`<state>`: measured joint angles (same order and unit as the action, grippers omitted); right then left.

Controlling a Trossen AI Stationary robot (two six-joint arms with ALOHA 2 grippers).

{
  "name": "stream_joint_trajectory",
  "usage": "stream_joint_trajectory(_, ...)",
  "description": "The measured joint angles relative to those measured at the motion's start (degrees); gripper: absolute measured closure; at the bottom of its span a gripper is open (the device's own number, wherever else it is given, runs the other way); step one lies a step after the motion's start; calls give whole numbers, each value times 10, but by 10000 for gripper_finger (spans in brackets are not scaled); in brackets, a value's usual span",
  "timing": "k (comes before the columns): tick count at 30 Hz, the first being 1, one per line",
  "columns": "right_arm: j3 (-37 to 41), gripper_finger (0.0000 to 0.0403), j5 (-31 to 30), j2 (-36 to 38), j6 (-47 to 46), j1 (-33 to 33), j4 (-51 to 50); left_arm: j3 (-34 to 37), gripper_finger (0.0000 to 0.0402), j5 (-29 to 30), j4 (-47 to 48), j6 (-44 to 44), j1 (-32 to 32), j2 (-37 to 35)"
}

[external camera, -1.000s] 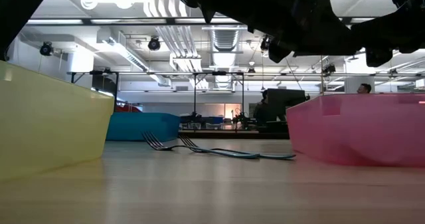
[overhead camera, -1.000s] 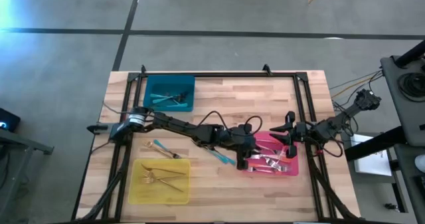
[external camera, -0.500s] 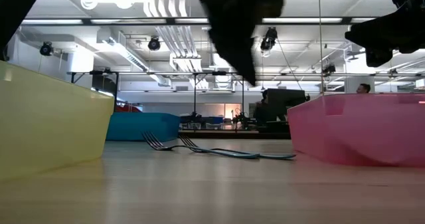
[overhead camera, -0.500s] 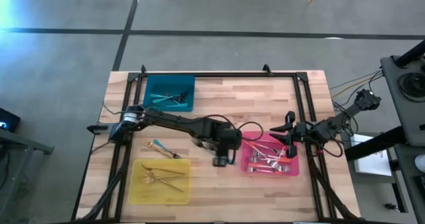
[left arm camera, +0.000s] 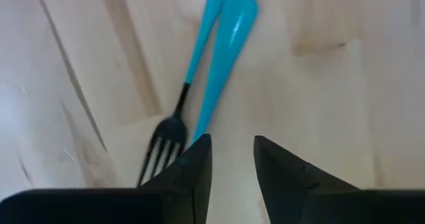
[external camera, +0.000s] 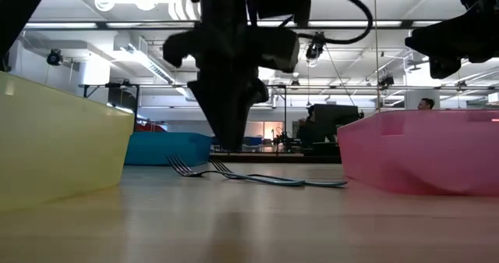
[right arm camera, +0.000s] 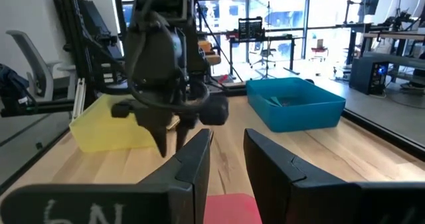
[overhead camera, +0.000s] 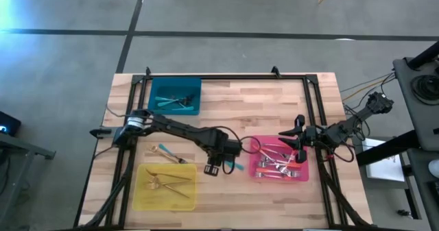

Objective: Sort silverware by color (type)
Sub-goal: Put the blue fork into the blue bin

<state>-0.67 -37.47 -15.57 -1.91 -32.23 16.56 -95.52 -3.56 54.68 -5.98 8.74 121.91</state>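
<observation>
Slightly parted and empty, the left gripper (left arm camera: 232, 159) hangs directly above two teal forks (left arm camera: 211, 71) lying on the table (overhead camera: 274, 94) between the yellow tray (overhead camera: 140, 193) and pink tray (overhead camera: 257, 174). Right gripper (right arm camera: 226, 154): narrowly open, empty, over the pink tray.

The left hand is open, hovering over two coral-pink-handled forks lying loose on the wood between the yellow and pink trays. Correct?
Not quite. The two forks under the left hand have teal handles, not coral-pink, as the left wrist view shows. The rest holds: the hand is open, over the wood between the yellow tray and the pink tray.
</observation>
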Motion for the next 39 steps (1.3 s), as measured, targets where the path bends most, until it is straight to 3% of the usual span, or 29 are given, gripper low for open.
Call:
stream_joint_trajectory(6, 0, 316, 0, 0, 0, 0, 0, 9, 306, 45, -22, -22, -2, 1)
stream_joint_trajectory(28, 0, 316, 0, -4, 0, 0, -1, 65, 307, 14, -115, -24, -4, 30)
stream_joint_trajectory(31, 0, 316, 0, -5, 0, 0, 0, 65, 322, 11, -115, -18, -4, 39)
stream_joint_trajectory(36, 0, 316, 0, -7, 0, 0, -1, 65, 389, -27, -115, 14, -5, 47)
stream_joint_trajectory(39, 0, 316, 0, -7, 0, 0, 0, 65, 393, -43, -115, 33, -8, 46)
